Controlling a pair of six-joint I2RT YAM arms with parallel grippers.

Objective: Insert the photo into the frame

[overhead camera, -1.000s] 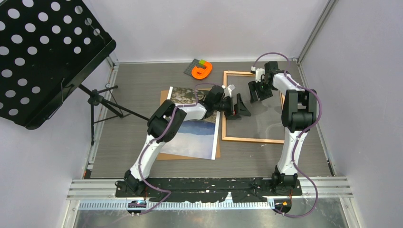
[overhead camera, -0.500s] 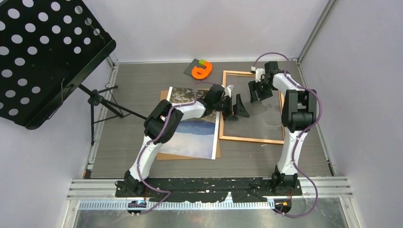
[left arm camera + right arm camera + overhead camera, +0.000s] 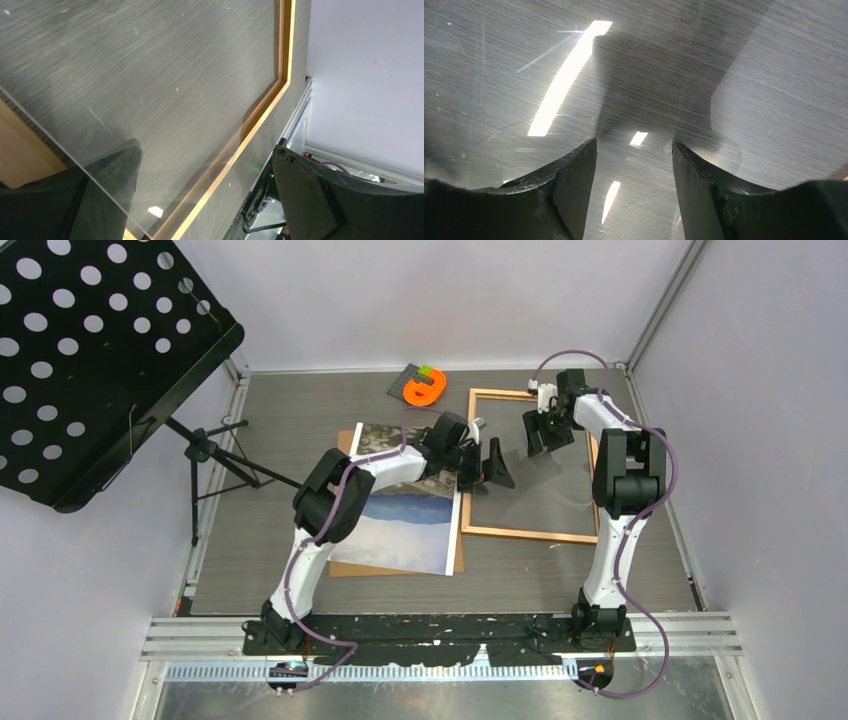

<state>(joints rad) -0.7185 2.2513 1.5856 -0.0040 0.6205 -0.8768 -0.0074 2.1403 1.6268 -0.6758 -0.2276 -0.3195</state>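
The photo [image 3: 405,525] lies face up on the brown backing board [image 3: 342,567], left of centre. The frame [image 3: 530,533] lies flat to its right, with a clear sheet [image 3: 545,490] in it. My left gripper [image 3: 490,462] is open at the frame's left edge, between photo and frame. In the left wrist view [image 3: 205,192] the sheet's edge [image 3: 75,165] crosses in front of one finger [image 3: 107,200], and the frame's rail [image 3: 286,55] runs beyond. My right gripper [image 3: 541,432] is open over the frame's far part. In the right wrist view [image 3: 634,147] it hovers above the glossy sheet [image 3: 524,75], holding nothing.
An orange object with green blocks [image 3: 425,387] sits at the back, near the frame's far left corner. A black perforated music stand [image 3: 90,350] with tripod legs [image 3: 215,455] stands at the left. Walls close in the back and right.
My left gripper has drawn slightly left and back, and its elbow has swung left. The frame's near left corner shifted a little left. The right arm has barely moved.
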